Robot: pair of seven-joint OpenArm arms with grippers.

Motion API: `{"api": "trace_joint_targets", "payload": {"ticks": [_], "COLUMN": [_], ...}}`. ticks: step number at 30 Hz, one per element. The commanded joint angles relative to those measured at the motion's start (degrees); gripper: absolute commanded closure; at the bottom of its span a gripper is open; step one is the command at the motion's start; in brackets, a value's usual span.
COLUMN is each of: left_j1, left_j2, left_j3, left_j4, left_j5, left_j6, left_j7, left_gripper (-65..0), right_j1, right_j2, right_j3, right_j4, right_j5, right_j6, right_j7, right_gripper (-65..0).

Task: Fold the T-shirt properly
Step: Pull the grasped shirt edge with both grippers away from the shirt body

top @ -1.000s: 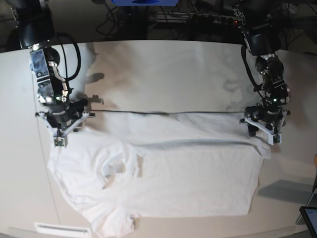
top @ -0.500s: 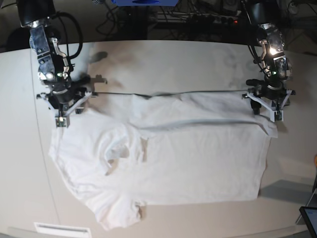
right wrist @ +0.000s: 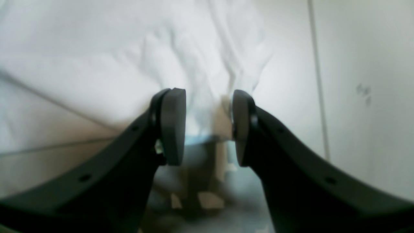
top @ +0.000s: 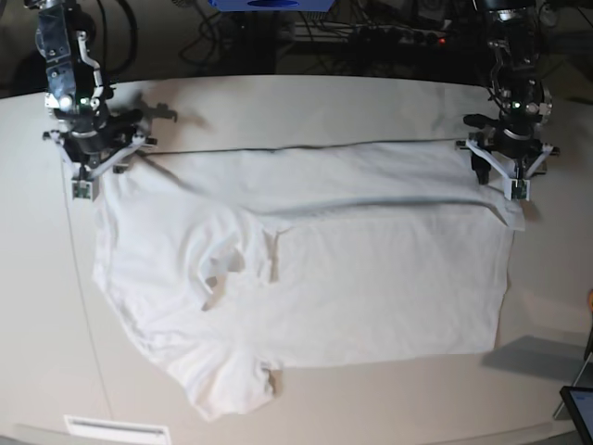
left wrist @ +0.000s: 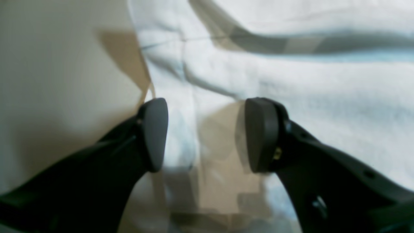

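1. Two hands sit at the far corners of the T-shirt [top: 306, 278], which lies spread across the middle of the table [top: 306, 102], collar toward the base view's left and hem toward its right.
2. Left hand [left wrist: 206, 134], on the base view's right: its fingers stand parted, with white fabric in the gap between the pads [left wrist: 155, 134]. Neither pad visibly presses the cloth, so it looks released; the blur keeps contact from being certain.
3. Right hand [right wrist: 208, 127], on the base view's left: its fingers are also spread, a strip of fabric hanging between them. Whether the cloth touches a pad I cannot tell.
4. Between the two hands the shirt's far edge runs nearly straight, with a long shadowed fold just below it.
5. One sleeve lies folded in over the shirt; the other points toward the near edge of the table.
6. Wrinkles gather around the collar opening [top: 222, 269].
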Motion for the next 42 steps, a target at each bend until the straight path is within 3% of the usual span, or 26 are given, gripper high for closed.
{"api": "trace_joint_targets", "payload": {"ticks": [1,10,15,25,30,42], "left_j1": [0.3,-1.8,-1.3,-1.3,0.0,-0.7], "left_j2": [-1.0,-1.1,-0.6,4.5,4.4,4.2], "left_j3": [-0.4,-7.0,-6.3,-6.2,-4.6,-4.5], "left_j4": [1.9,8.6,9.7,7.5,9.6,3.3], "left_j5": [0.3,0.2,0.2,0.2,0.2,0.2], "left_j6": [0.1,0.0,0.0,-0.1,-0.1,-0.1], "left_j7": [0.1,0.6,0.6,0.6,0.6,0.2], "left_gripper": [-36.4,-37.0,-37.0,-37.0,-37.0,-37.0], "right_j1": [0.3,2.1,3.8,6.4,7.8,7.7], "right_j2": [0.6,1.0,0.5,-0.7,-0.7,-0.7], "right_j3": [0.4,0.4,-0.2,-2.2,-6.4,-6.3], "right_j4": [1.3,7.3,7.1,6.4,6.3,0.9], "right_j5": [-0.4,-0.4,-0.4,-0.3,-0.3,-0.3], "right_j6": [-0.2,-0.2,-0.2,-0.2,-0.2,-0.2], "right_j7": [1.0,0.6,0.6,0.6,0.6,1.1], "right_gripper": [-23.1,-23.1,-23.1,-23.2,-23.1,-23.1]}}
